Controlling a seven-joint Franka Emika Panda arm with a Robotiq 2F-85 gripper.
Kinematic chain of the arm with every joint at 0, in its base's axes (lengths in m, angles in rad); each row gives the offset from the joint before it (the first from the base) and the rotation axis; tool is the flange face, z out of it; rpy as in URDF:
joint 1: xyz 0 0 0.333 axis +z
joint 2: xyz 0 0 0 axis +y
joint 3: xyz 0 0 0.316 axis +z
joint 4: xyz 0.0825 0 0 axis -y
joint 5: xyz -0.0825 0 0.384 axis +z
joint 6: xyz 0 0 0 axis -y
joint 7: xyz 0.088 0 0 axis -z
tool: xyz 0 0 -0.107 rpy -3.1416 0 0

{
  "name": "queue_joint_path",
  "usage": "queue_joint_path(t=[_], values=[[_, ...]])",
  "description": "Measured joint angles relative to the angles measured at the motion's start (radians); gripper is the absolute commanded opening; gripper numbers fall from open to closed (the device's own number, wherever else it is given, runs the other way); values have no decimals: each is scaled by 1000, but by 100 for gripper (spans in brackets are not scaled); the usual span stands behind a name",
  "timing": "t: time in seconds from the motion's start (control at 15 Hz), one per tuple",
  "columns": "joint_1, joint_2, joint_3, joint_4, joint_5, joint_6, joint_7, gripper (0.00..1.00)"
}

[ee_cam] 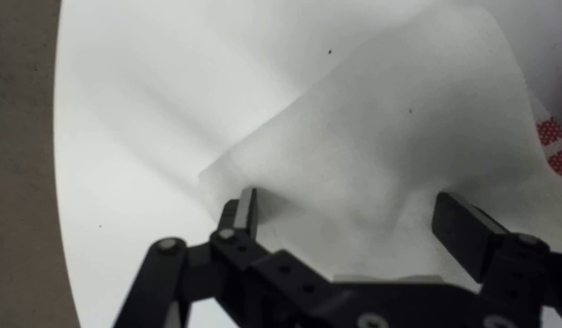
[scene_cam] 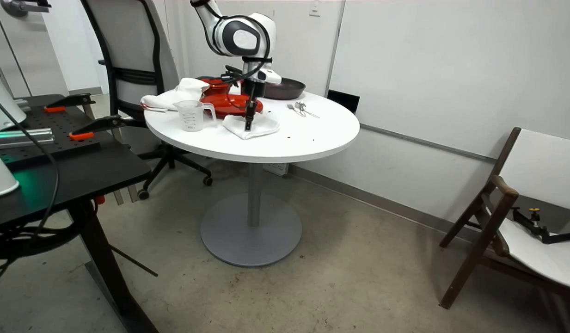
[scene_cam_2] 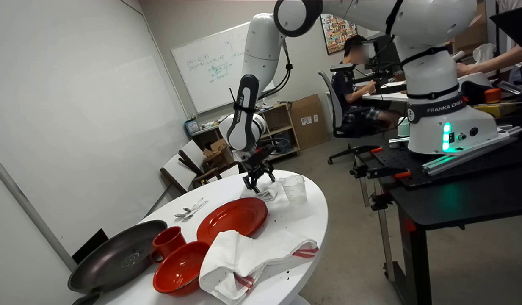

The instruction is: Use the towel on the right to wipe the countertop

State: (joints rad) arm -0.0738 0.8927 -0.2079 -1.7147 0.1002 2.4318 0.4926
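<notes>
Towel (ee_cam: 363, 150), plate (scene_cam_2: 232, 217), pan (scene_cam_2: 121, 256) on table (scene_cam: 324, 125)

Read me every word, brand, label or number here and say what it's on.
"FRANKA EMIKA": robot base.
"FRANKA", rest unclear: arm's dark panel.
Too blurred: handwriting on the far whiteboard.
Too small: labels on the cardboard.
Too small: markings on the measuring cup.
Too blurred: mark in the frying pan.
Too small: possible print on the white box.
</notes>
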Motion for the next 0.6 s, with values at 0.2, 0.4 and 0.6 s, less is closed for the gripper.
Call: queue_joint_path(t=[0.2,0.4,0.6], values=[[1,0,1,-4,1,0,0,43],[1,-3,0,-10,1,-1,0,22],[-3,-13,-3,-18,1,-4,0,0]])
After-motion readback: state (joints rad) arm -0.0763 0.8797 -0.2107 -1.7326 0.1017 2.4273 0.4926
